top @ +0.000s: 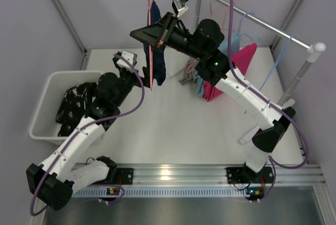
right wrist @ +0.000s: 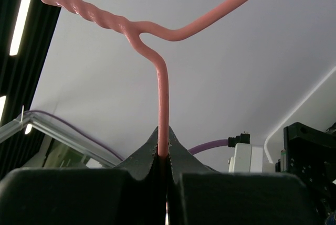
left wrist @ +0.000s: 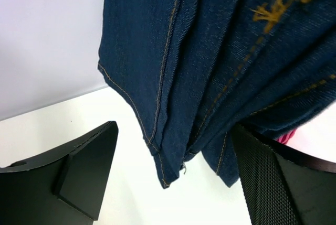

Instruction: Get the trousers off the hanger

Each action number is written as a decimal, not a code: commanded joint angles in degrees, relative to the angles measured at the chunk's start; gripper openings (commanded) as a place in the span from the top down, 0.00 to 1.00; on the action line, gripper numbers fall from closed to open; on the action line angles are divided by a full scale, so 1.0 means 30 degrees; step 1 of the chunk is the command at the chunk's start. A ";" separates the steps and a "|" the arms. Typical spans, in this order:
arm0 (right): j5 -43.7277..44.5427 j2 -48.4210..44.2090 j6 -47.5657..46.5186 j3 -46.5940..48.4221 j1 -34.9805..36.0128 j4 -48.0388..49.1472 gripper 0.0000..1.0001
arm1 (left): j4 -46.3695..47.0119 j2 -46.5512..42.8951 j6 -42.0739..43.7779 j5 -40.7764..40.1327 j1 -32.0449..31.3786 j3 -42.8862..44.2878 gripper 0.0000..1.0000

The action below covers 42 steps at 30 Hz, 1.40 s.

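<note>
navy trousers (top: 157, 60): hanging off the pink hanger (right wrist: 163, 109) in the air above the table (top: 173, 125); not yet off
right gripper (right wrist: 164, 164): jaws closed tight on the hanger's wire stem, just below the twist
left gripper (left wrist: 181, 191): jaws wide apart, one either side of the hem; gripping nothing; cloth looks close to or brushing one finger, cannot tell which
other pairs: black speckled trousers (top: 73, 104) lie in the white bin (top: 39, 112); magenta trousers (top: 239, 65) hang at the rack (top: 273, 28), well apart from the navy pair
step in hand (judgement): take hold of the legs, then draw them down off the hanger
how to do it well: lift the left gripper so its pads cover all folded layers, not only the hem edge; pinch firmly; hold the right grip fixed; pull steadily down and toward the bin so the wire does not tilt
views: left wrist alone shows seams, folds and finger gaps; right wrist alone shows the pinch on the wire, no cloth; top alone shows bin, rack and both arms
</note>
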 commanded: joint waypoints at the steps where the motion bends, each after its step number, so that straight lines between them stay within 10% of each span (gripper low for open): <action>1: 0.0016 -0.1229 -0.1100 0.1605 0.0367 0.2189 1.00 | 0.1555 -0.1461 0.0802 0.0730 -0.0054 -0.0272 0.07; 42: -0.0277 -0.1932 -0.0368 -0.0005 0.1069 0.1838 1.00 | 0.4392 0.0585 0.1071 -0.0360 0.0034 0.1191 0.12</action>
